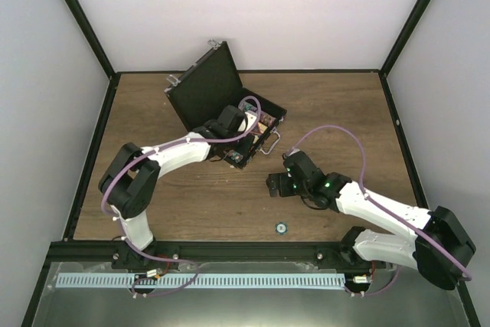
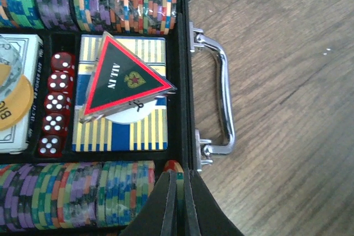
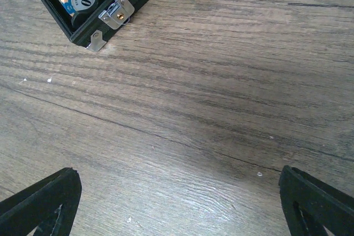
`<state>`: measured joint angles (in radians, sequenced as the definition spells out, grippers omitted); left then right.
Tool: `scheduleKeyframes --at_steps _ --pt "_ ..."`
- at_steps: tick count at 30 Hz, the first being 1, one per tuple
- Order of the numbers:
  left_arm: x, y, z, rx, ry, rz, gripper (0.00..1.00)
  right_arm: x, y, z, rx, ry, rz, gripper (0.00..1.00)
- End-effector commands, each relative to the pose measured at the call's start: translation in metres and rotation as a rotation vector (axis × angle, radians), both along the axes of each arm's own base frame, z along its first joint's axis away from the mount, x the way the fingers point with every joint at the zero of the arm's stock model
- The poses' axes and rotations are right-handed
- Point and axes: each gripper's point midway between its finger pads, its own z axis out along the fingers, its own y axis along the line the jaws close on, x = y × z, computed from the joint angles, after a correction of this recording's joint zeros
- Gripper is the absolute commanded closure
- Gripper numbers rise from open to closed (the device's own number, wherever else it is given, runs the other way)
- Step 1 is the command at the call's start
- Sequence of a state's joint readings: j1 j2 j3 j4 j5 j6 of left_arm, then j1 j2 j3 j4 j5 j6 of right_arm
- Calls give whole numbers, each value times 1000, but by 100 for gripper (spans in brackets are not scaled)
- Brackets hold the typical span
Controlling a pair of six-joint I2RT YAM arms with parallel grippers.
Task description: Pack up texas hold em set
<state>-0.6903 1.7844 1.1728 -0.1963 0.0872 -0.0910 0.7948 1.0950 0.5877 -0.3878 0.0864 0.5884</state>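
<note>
- A small round piece (image 1: 282, 228), too small to be identified, is being seen loose on the bench close to the middle of its near edge. From this, the packing is being judged not yet done.
- The right hand (image 3: 178, 181) is being held spread and empty over bare bench between that piece and the briefcase (image 2: 184, 109), probably in readiness for a pick-up.
- The left hand (image 2: 177, 176) is being held pressed together inside the briefcase. A red-edged poker chip (image 2: 173, 166) appears to be pinched at its tips, seemingly for slotting on edge at the end of a chip row (image 2: 72, 192).
- The triangular marker (image 2: 124, 81) is being propped aslant on a card deck (image 2: 121, 131), which may be hindering closure.
- The briefcase is being presented open, nearer the far edge and slightly left of the middle. Its lid (image 1: 203, 89) is being stood up toward the far-left corner, so access is being allowed.
</note>
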Motion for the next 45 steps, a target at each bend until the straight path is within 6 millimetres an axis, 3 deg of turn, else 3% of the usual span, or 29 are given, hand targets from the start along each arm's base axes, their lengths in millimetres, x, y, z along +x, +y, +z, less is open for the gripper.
scheduleKeyframes --at_steps 1,25,32,35,38,42,45 --pt "15 -1 4 58 -61 34 96 3 0 6 20 -13 -14 0" --pt "14 -8 -14 111 -39 21 94 0 0 6 25 -4 -12 0" --pt "15 -6 -15 119 -28 35 65 -1 -2 7 24 0 -16 0" --pt "16 -2 -11 124 -31 57 59 -2 -3 8 25 -1 -18 0" --pt "14 3 7 94 -48 94 50 -4 -4 8 25 4 -16 0" --pt "3 15 34 6 -60 166 28 -10 -7 2 -3 39 -4 0" --pt "-15 29 42 -95 -28 229 13 -17 -12 -6 -33 94 -10 2"
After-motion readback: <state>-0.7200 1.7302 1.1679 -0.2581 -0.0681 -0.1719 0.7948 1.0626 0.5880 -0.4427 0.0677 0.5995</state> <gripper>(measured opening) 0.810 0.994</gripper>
